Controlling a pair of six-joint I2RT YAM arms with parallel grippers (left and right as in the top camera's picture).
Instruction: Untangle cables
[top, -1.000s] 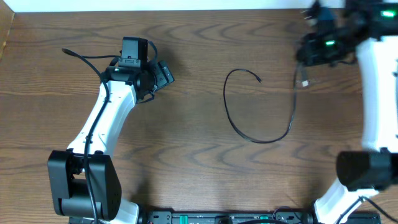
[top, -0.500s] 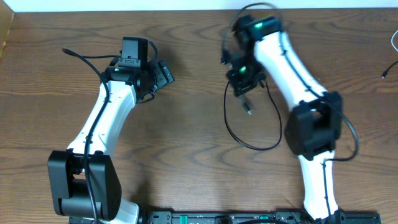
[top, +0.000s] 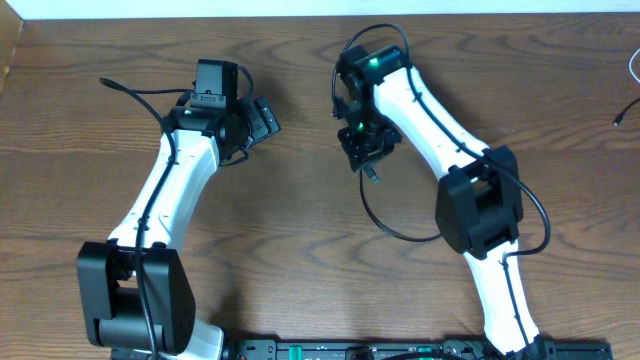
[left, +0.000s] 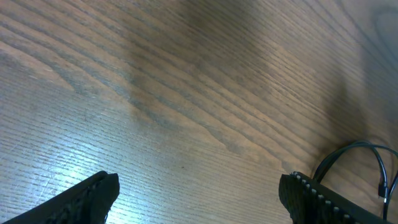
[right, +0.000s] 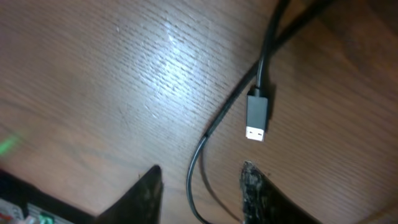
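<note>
A thin black cable (top: 400, 226) lies in an open loop on the wooden table at centre. Its USB plug (top: 372, 176) points toward the front edge. My right gripper (top: 364, 152) hovers over that end. In the right wrist view the right gripper (right: 202, 173) has its jaws apart; the cable (right: 198, 155) runs between them without touching either finger, and the plug (right: 258, 118) sits just beyond the tips. My left gripper (top: 264, 118) is at the back left, and the left gripper (left: 199, 186) is wide open over bare wood.
More thin cable ends (top: 627, 108) show at the far right edge of the table. A black cord loop (left: 351, 154) appears at the lower right of the left wrist view. The left arm's own cord (top: 135, 90) trails toward the back left.
The right arm swung from the far right to the table's centre, dragging the cable's plug end along. Its jaws, shut before, have now parted around the cable. The left arm has not moved.
</note>
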